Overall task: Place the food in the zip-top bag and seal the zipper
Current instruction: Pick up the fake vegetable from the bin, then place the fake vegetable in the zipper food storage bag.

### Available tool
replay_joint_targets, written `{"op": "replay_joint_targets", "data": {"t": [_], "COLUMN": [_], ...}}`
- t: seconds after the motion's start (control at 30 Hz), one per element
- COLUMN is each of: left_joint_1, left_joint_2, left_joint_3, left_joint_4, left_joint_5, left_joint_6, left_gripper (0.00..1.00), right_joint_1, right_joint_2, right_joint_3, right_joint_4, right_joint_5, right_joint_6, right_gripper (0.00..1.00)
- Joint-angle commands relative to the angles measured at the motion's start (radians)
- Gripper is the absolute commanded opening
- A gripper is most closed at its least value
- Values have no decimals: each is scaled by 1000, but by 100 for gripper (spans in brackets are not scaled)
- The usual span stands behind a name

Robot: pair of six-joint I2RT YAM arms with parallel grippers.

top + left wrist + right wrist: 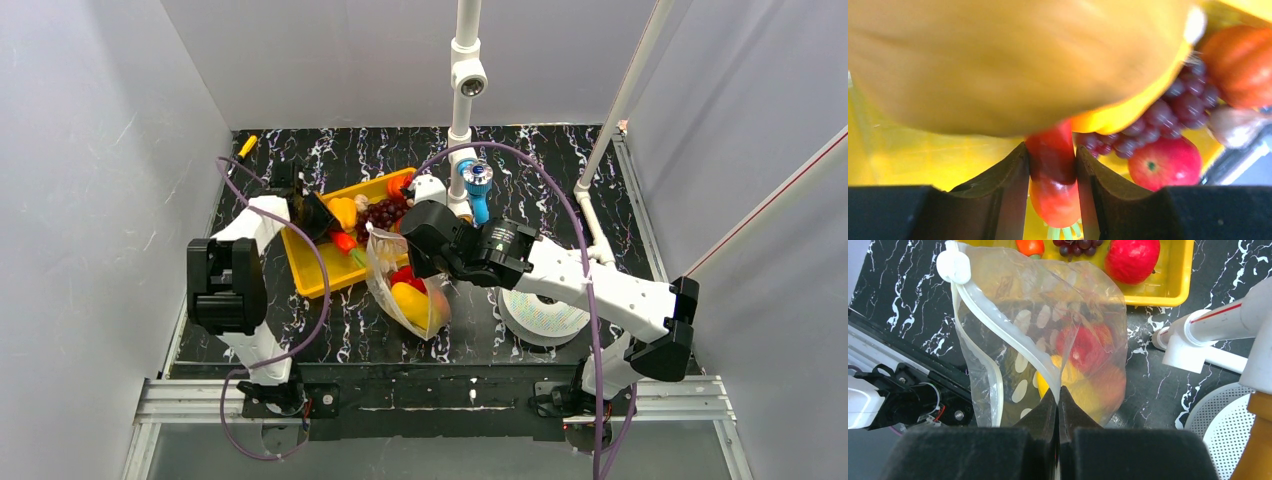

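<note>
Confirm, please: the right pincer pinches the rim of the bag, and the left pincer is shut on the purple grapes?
Not quite. The left pincer is shut on the carrot, not the grapes, which lie beside it in the yellow tray; the left wrist view shows this. The right pincer does pinch the rim of the bag.

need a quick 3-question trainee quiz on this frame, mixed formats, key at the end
1. True or false: the left end effector is shut on the carrot.
2. Pick one. The right end effector is: A) shut on the mouth edge of the zip-top bag; B) open above it; C) shut on nothing.
3. Fill in: the food already in the bag is red and ____.
Key: 1 true; 2 A; 3 yellow.
</note>
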Motion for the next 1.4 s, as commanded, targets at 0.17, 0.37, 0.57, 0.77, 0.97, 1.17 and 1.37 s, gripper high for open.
{"op": "replay_joint_targets", "data": {"t": [0.17,0.37,0.57,0.77,0.97,1.17,1.37], "left_joint_1": [-8,-8,-8,-8,-60,-110,-348], "left_joint_2": [-219,-387,-713,-1050,-1149,-1229,-1104], "left_joint_3": [-96,-173,-268,-211,-230,-350,-309], "left_joint_4": [177,159,39,-203,-192,103,69], "left_joint_5": [185,282,503,503,621,689,605], "left_joint_6": [130,121,119,190,39,-224,-265], "left_gripper": [6,4,9,25,22,16,12], "right_joint_1": [7,7,5,6,6,6,6], "right_joint_2": [-12,-39,-54,-50,-55,-44,-28], "right_joint_3": [40,8,-35,-43,-67,-59,-48], "right_joint_4": [1,19,68,100,154,165,178], "right_joint_5": [11,24,26,9,-4,-15,-12], "right_joint_6": [4,-3,-15,-25,-26,-35,-47], "right_gripper": [1,1,1,1,1,1,1]}}
